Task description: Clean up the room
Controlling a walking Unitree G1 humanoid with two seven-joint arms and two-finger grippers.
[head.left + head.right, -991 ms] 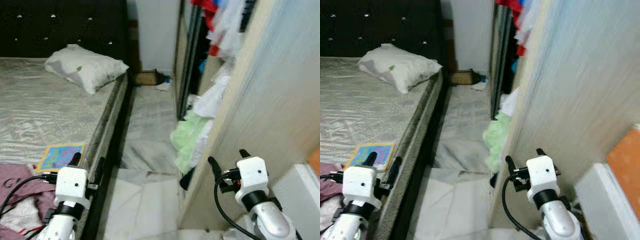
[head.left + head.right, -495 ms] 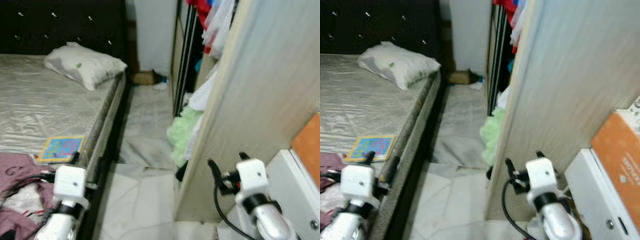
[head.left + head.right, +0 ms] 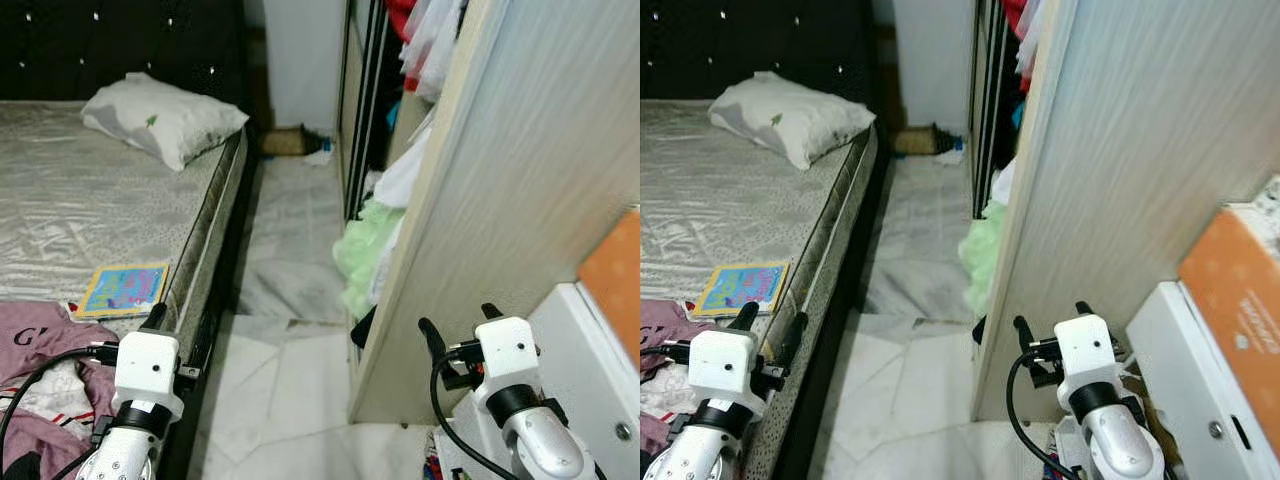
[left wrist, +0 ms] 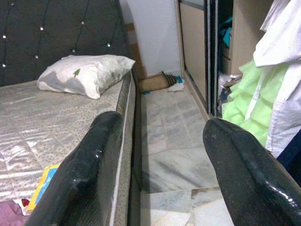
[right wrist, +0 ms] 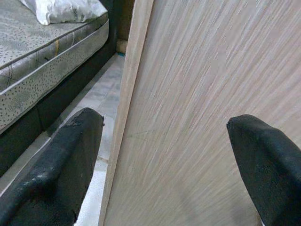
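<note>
Eyeing the green clothes (image 3: 365, 262) spilling from the wardrobe (image 3: 500, 200), ahead between both arms; right tool (image 3: 457, 328) nearer, left tool (image 3: 175, 330) too, both wide, empty.

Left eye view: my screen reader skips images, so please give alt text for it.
A narrow marble floor runs between a bed with a pillow and an open wardrobe spilling green clothing. Both grippers, left and right, hang open in the foreground.

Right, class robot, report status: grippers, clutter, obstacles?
Left gripper open, right gripper open, both empty. Green clothes spilling from wardrobe. Wardrobe panel close ahead of right gripper.
</note>
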